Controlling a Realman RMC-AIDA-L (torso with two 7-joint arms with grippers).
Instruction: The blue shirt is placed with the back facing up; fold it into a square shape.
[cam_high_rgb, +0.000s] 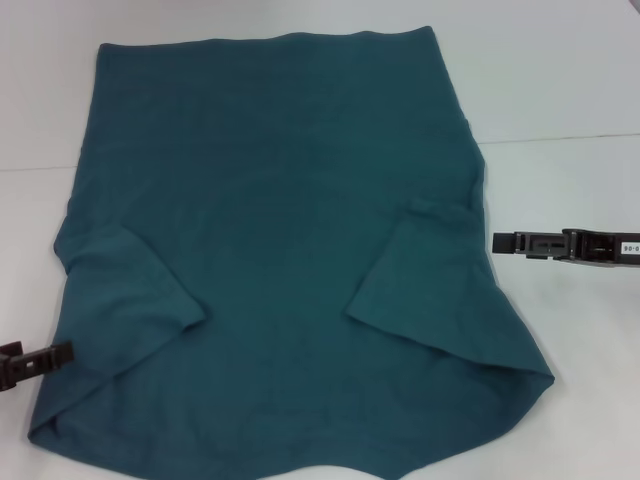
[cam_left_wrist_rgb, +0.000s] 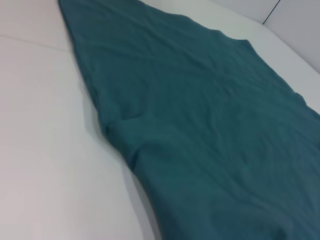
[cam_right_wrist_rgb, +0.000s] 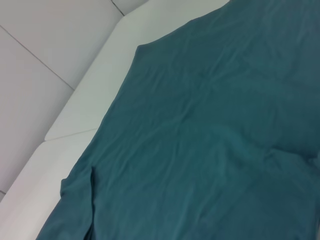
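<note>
The blue shirt (cam_high_rgb: 280, 260) lies flat on the white table (cam_high_rgb: 560, 90), hem at the far side. Both short sleeves are folded inward onto the body: one (cam_high_rgb: 125, 290) near the left edge, one (cam_high_rgb: 425, 275) near the right. My left gripper (cam_high_rgb: 66, 353) hovers beside the shirt's near left edge, just off the fabric. My right gripper (cam_high_rgb: 498, 241) points at the shirt's right edge beside the folded sleeve, just clear of it. Neither holds fabric. The shirt also shows in the left wrist view (cam_left_wrist_rgb: 210, 125) and in the right wrist view (cam_right_wrist_rgb: 210, 140).
A seam (cam_high_rgb: 570, 137) crosses the white table behind the right gripper. Bare table surface shows left (cam_high_rgb: 30, 120) and right (cam_high_rgb: 590, 340) of the shirt. The shirt's near edge runs off the bottom of the head view.
</note>
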